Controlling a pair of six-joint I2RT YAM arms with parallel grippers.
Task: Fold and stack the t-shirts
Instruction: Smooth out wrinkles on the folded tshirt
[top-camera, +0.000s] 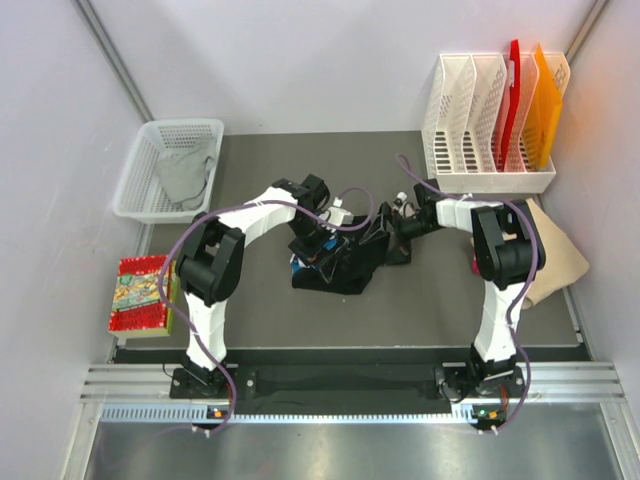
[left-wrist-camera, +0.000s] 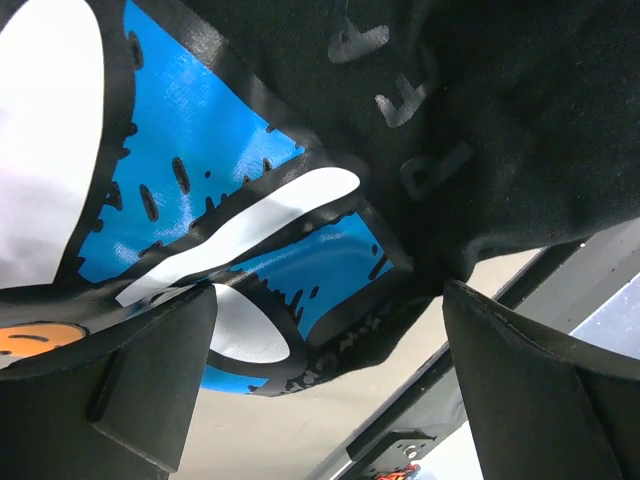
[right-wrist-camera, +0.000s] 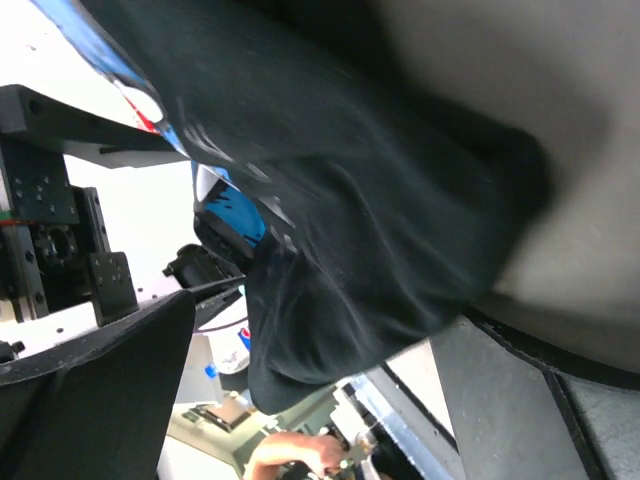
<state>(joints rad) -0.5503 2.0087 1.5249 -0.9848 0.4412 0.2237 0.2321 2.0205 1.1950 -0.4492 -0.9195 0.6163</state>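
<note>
The black t-shirt (top-camera: 345, 268) lies bunched in the middle of the table, its blue and white print showing at its left edge. My left gripper (top-camera: 322, 238) is at the shirt's left top. In the left wrist view (left-wrist-camera: 328, 296) its jaws stand wide apart with the printed cloth (left-wrist-camera: 230, 160) between them. My right gripper (top-camera: 397, 238) is at the shirt's right side. In the right wrist view (right-wrist-camera: 318, 315) it is open with black cloth (right-wrist-camera: 380, 180) hanging between the fingers. A grey shirt (top-camera: 186, 175) lies in the basket. A tan shirt (top-camera: 556, 258) lies at the right. A bit of pink shows by my right arm.
The white mesh basket (top-camera: 140, 170) stands at the back left. A red patterned packet (top-camera: 140, 295) lies at the left edge. A white file rack (top-camera: 470, 120) with red and orange folders stands at the back right.
</note>
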